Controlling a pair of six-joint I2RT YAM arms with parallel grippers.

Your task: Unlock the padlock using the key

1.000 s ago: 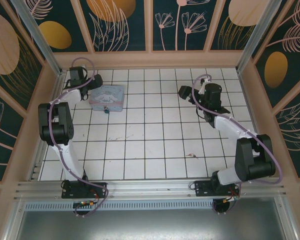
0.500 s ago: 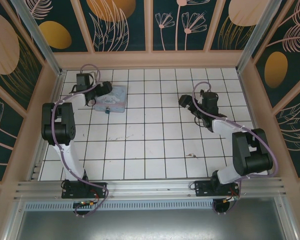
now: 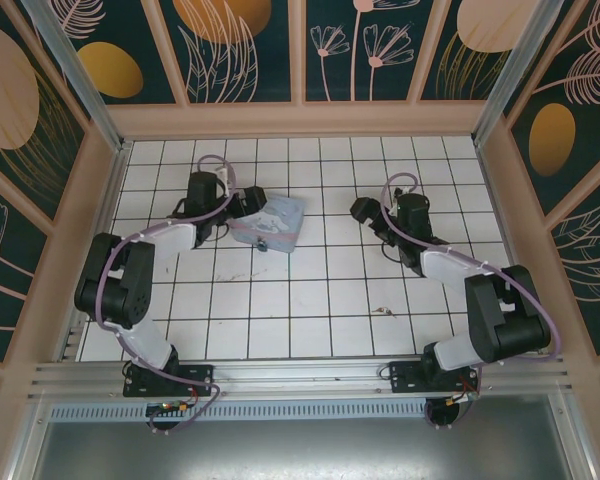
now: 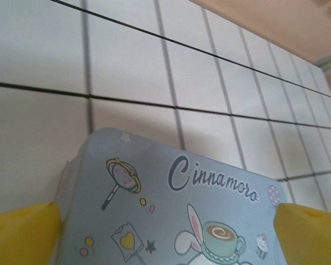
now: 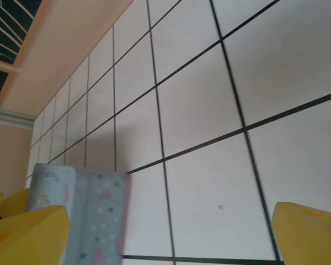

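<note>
White tile table, left gripper open at the tin with the padlock at its near edge, right gripper spread and empty, so I'd hold the tin steady and send the right one for what looks like the key on the near tiles.

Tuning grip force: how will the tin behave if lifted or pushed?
The tin looks rigid: flat lid, clean edges, probably won't flex in the left gripper. Smooth printed surface may be slippery. Low and flat, it likely slides on the tiles rather than tips.

The cartoon-printed tin is pale blue, padlock teal.
</note>
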